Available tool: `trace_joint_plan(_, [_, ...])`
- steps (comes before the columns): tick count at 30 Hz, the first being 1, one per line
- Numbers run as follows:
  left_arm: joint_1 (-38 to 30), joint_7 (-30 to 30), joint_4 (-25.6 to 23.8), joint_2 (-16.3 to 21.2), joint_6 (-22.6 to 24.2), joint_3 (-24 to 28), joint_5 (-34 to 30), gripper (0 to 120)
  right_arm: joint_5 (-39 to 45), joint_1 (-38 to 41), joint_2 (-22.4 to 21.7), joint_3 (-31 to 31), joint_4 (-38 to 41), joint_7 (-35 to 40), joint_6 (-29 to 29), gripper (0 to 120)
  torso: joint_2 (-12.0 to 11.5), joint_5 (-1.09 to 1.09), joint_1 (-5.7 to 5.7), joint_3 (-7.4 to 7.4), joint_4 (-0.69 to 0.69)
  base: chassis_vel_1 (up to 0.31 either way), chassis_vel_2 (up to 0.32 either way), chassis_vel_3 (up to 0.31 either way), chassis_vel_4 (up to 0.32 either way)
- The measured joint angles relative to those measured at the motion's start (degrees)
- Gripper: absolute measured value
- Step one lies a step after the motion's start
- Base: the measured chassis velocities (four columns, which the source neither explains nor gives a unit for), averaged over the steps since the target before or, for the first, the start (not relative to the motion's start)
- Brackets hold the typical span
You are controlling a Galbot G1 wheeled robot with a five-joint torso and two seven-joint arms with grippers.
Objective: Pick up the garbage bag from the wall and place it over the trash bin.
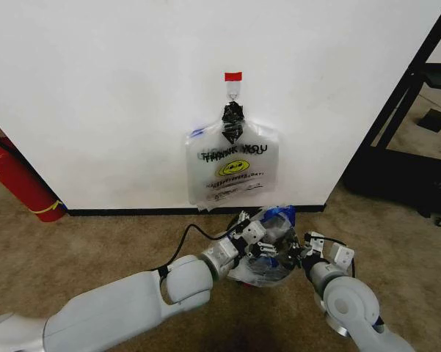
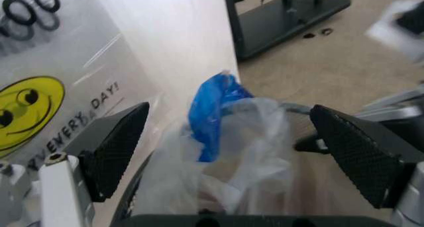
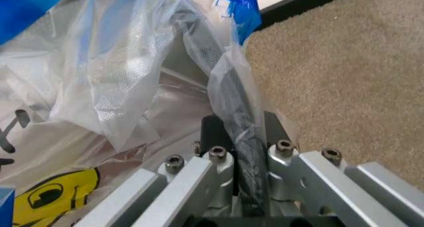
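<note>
Carpet (image 1: 95,242), brown and flat, ran up to the plain white wall (image 1: 117,88) with its black strip at the bottom. A small red tape patch (image 1: 233,76) sat on the wall above a metal hook (image 1: 233,92). A flat bundle of see-through "THANK YOU" bags with a yellow smiley (image 1: 233,165) hung from the hook by a black tie (image 1: 232,116).

Low down, just in front of the wall, the thin see-through garbage bag with blue streaks (image 1: 268,253) was draped over the small round black bin (image 1: 258,275). The bin was mostly hidden under the plastic.

The left gripper (image 2: 232,152) was beside the bag, reaching over the bin. Its two black pads (image 2: 116,147) were spread wide apart, with the crinkly bag between them but not pinched.

The right gripper (image 3: 242,172) was on the other side of the bin. Its fingers were squeezed tight on the bag's edge and the dark rim under it.

A red fire extinguisher (image 1: 18,180) stood by the wall, well apart on the left.
</note>
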Motion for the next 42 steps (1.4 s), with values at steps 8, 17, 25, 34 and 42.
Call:
trace_joint_plan(8, [-0.4, -0.2, 5.1, -2.4, -0.5, -0.1, 1.5, 72, 0.0, 0.1, 0.5, -0.7, -0.3, -0.2, 0.0, 1, 0.0, -0.01, 0.00, 0.00, -0.01, 0.000, 0.000, 0.000, 0.000])
trace_joint_plan(17, [-0.7, -1.5, 7.9, -3.3, -1.6, 0.5, 2.6, 34, 0.8, 0.3, 0.4, -0.6, -0.2, 0.0, 0.0, 1, 0.0, -0.01, 0.00, 0.00, -0.01, 0.000, 0.000, 0.000, 0.000])
trace_joint_plan(25, [-1.5, -1.6, 6.7, -3.0, -1.7, 1.2, 2.3, 9, 1.0, 0.1, 0.3, -0.4, 0.0, 0.0, 0.0, 1, 0.0, -0.01, 0.00, -0.01, -0.01, 0.000, 0.000, 0.000, 0.000])
trace_joint_plan(34, [-2.6, -2.2, 6.2, -3.4, -1.8, 2.5, 1.3, 0, 0.9, -0.2, 0.3, -0.6, 0.2, 0.1, -0.1, 1, 0.0, -0.01, -0.01, -0.01, -0.01, 0.000, 0.000, 0.000, 0.000])
trace_joint_plan(42, [-6.8, -2.8, 6.4, -4.0, -0.2, 2.1, -2.9, 0, -0.9, -1.1, 0.1, -1.5, 0.7, -0.9, -0.1, 1, 0.0, -0.01, -0.01, -0.01, -0.01, 0.000, 0.000, 0.000, 0.000])
